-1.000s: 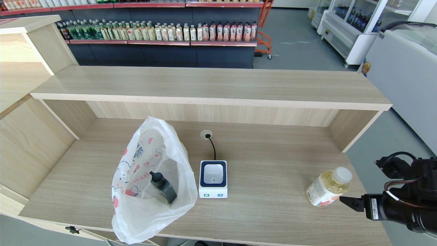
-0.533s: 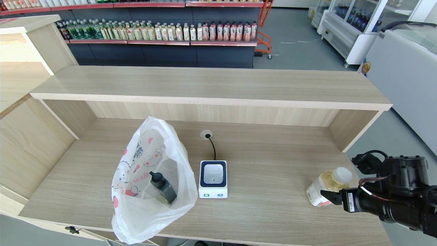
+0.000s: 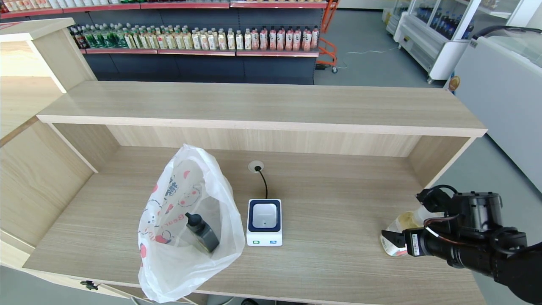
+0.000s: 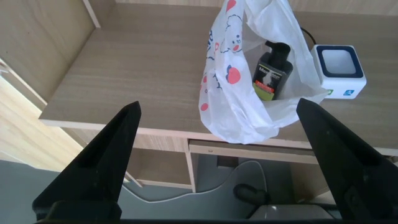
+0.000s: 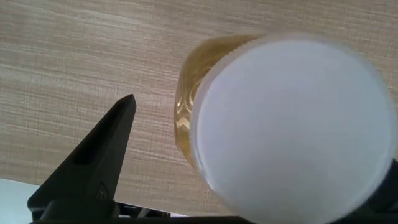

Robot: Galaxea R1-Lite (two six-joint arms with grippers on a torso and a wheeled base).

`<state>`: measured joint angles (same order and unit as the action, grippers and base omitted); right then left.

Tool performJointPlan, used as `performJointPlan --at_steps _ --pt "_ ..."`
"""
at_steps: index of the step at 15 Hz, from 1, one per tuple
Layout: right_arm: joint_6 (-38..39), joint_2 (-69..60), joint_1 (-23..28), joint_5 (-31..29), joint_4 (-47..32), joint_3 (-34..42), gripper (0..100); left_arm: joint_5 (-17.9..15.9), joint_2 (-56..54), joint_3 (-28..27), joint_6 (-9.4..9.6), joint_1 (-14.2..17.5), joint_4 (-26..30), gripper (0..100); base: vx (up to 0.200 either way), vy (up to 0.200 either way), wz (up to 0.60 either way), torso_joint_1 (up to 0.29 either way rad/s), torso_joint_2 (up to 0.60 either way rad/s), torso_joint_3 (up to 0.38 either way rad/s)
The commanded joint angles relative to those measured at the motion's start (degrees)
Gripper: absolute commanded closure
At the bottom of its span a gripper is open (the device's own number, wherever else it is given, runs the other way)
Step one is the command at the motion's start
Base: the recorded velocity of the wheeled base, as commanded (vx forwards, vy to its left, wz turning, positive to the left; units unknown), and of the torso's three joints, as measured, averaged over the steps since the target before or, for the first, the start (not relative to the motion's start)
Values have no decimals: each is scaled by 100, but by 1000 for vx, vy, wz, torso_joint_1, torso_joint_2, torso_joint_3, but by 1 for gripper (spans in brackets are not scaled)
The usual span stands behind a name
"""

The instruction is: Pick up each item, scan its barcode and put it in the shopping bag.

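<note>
1. Bottle (image 3: 401, 219) is resting at the right end of the wooden counter (image 3: 338, 199); right gripper (image 3: 396, 231) is straddling it, fingers apart.
2. Left gripper (image 4: 219, 109) is hanging spread, off the bag (image 3: 186, 220).
3. Drink shelves (image 3: 194, 40) are lining the room behind.

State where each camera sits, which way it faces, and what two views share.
Head view: from the head, forward and down at counter, shopping bag, scanner, yellow bottle; right arm shows.
Left wrist view: on the left wrist, beyond the counter's near edge, facing the bag and its dark bottle; open left gripper shows.
Right wrist view: on the right wrist, close over that bottle's white cap; open right gripper straddles it.
Shared: head and left wrist both show bag, scanner.
</note>
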<state>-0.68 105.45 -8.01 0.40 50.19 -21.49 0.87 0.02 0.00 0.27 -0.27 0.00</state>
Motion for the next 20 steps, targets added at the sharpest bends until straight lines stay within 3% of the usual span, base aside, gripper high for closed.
performJointPlan --at_steps 1,10,13,14,20 --pt "-2 213 -52 4 26 -92 0 1 -2 0 0 0 0 0 0 0 0 0 0 0" --pt "-213 635 -254 13 395 -523 0 1 -2 0 0 0 0 0 0 0 0 0 0 0" --pt "-275 670 -254 355 756 -514 0 1 -2 0 0 0 0 0 0 0 0 0 0 0" --pt "-345 670 -254 355 756 -514 100 1 -2 0 0 0 0 0 0 0 0 0 0 0" --pt "-406 644 -245 338 817 -268 100 1 -2 0 0 0 0 0 0 0 0 0 0 0"
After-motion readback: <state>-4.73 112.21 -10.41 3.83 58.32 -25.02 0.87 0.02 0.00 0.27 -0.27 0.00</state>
